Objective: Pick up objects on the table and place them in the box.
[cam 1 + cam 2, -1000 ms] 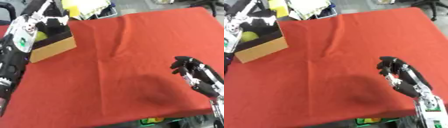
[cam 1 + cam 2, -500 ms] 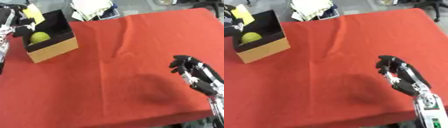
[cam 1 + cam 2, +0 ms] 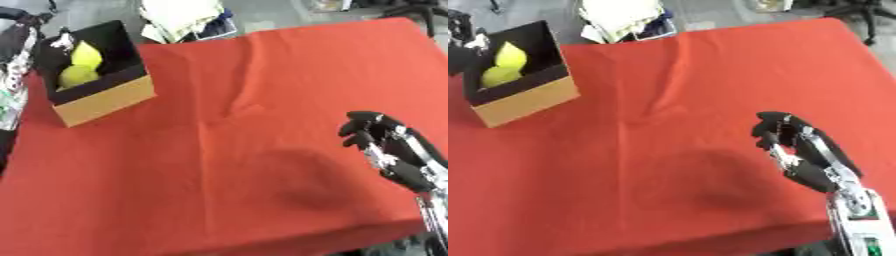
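The box [image 3: 92,82] stands at the far left of the red cloth [image 3: 262,150] and holds two yellow things [image 3: 79,67], one roll-shaped above a rounder one. No other loose object shows on the cloth, so the picking looks about finished.

The left hand [image 3: 22,30] hangs over the box's left wall, partly cut off by the frame edge; whether its fingers are spread or curled cannot be told. The right hand [image 3: 798,150] hovers well right of the box, fingers curled inward and holding nothing.

The risk I see is at the box: the left arm is close enough that a careless pull away could catch the wall and tip or slide it, spilling the yellow things.

The cloth has a long crease running from its far edge toward the middle. Beyond the box, papers [image 3: 184,17] lie on a grey floor.
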Motion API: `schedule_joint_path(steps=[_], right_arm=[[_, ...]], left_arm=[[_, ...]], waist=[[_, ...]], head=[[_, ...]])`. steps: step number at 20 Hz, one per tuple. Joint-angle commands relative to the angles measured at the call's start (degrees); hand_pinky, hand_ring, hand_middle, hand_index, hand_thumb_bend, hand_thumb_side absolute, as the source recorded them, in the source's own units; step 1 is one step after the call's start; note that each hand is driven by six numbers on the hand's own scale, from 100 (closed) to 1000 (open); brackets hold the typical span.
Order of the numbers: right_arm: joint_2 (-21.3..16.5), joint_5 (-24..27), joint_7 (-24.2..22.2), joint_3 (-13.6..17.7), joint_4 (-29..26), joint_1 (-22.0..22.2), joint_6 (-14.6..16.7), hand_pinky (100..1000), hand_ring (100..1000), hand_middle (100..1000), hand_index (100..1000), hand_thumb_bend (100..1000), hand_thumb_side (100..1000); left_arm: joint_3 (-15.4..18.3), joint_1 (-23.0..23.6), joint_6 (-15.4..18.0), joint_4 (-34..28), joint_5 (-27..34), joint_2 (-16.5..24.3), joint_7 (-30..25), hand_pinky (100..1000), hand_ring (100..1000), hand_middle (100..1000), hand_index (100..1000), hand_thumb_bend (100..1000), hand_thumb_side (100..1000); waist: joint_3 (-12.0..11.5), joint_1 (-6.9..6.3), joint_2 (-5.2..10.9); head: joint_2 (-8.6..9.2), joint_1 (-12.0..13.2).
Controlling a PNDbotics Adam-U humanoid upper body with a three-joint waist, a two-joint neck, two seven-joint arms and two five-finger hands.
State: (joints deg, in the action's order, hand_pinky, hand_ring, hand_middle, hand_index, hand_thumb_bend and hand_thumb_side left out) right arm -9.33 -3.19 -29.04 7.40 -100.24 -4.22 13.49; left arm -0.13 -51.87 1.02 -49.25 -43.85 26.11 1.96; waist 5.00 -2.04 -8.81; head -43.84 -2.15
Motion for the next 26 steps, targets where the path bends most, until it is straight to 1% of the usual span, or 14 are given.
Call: schedule_joint_path(steps=[1, 3, 7, 10, 12, 13, 15, 18, 21, 23, 26], right_arm=[[-1.3, 0.1, 0.2, 0.3, -0.7, -0.4, 0.3, 636, 711, 652, 833, 100, 470], [-1.6, 0.2, 0.5, 0.5, -0.8, -0.5, 0.4, 637, 712, 654, 833, 100, 470], [-4.4, 0.9, 2.4, 2.1, -1.8, -1.1, 1.6, 642, 715, 658, 835, 100, 470], [-7.8, 2.2, 4.9, 5.3, -3.0, -1.2, 2.8, 648, 719, 664, 837, 100, 470], [-10.0, 3.1, 6.7, 7.8, -3.7, -1.0, 3.3, 650, 720, 667, 837, 100, 470], [-11.0, 3.5, 7.7, 9.3, -4.0, -0.6, 3.5, 653, 722, 670, 838, 100, 470], [-12.8, 3.9, 9.6, 12.3, -4.6, 0.4, 3.7, 658, 726, 675, 839, 100, 470], [-14.5, 3.2, 12.6, 17.3, -5.4, 2.5, 3.5, 662, 730, 679, 840, 100, 470], [-14.7, 1.9, 15.6, 22.1, -6.4, 4.6, 2.4, 663, 732, 683, 841, 100, 470], [-14.1, 1.0, 17.5, 25.2, -6.8, 5.8, 0.9, 662, 733, 684, 840, 100, 470], [-13.3, -0.5, 20.3, 29.8, -7.8, 7.7, -1.7, 662, 734, 685, 839, 100, 470]], left_arm=[[-0.1, -0.5, 0.8, -4.9, 3.0, 2.2, 1.3, 778, 767, 802, 920, 100, 908], [0.2, 0.2, 2.2, -7.8, 4.8, 2.5, 2.8, 757, 739, 764, 894, 100, 831], [0.6, 2.7, 5.6, -13.5, 8.3, 4.6, 6.2, 736, 701, 718, 859, 100, 761], [2.9, 6.2, 8.2, -17.8, 10.9, 6.1, 8.9, 718, 679, 683, 822, 100, 712], [5.2, 8.9, 10.0, -20.7, 12.8, 6.8, 10.7, 713, 672, 673, 810, 100, 704], [6.6, 10.4, 10.3, -22.3, 13.7, 7.0, 11.6, 709, 666, 667, 802, 100, 702], [9.7, 13.5, 9.7, -25.4, 15.6, 7.4, 13.5, 706, 664, 663, 794, 100, 703], [14.6, 18.5, 7.2, -30.3, 18.7, 7.4, 16.6, 703, 661, 660, 789, 100, 707], [19.5, 23.3, 4.3, -35.1, 21.6, 5.4, 19.6, 691, 646, 644, 780, 100, 739], [22.5, 26.4, 2.4, -36.1, 23.5, 4.2, 21.5, 677, 629, 627, 770, 100, 741], [27.1, 30.9, -0.4, -34.0, 26.3, 3.2, 24.3, 663, 612, 610, 764, 100, 758]], waist=[[-0.1, 0.14, 1.04], [-0.1, 0.19, 1.13], [-0.2, 0.35, 1.54], [-0.3, 0.60, 1.89], [-0.5, 0.75, 2.09], [-0.7, 0.81, 2.19], [-1.1, 0.94, 2.37], [-2.1, 1.07, 2.67], [-3.2, 0.97, 3.15], [-3.8, 0.95, 3.62], [-4.5, 0.56, 4.54]], head=[[-0.10, -0.2], [-0.10, -0.1], [-0.26, 0.0], [-0.27, -0.1], [-0.27, 0.0], [-0.27, -0.1], [-0.27, -0.4], [-0.27, -0.9], [-0.27, -1.6], [-0.27, -2.0], [-0.27, -2.6]])
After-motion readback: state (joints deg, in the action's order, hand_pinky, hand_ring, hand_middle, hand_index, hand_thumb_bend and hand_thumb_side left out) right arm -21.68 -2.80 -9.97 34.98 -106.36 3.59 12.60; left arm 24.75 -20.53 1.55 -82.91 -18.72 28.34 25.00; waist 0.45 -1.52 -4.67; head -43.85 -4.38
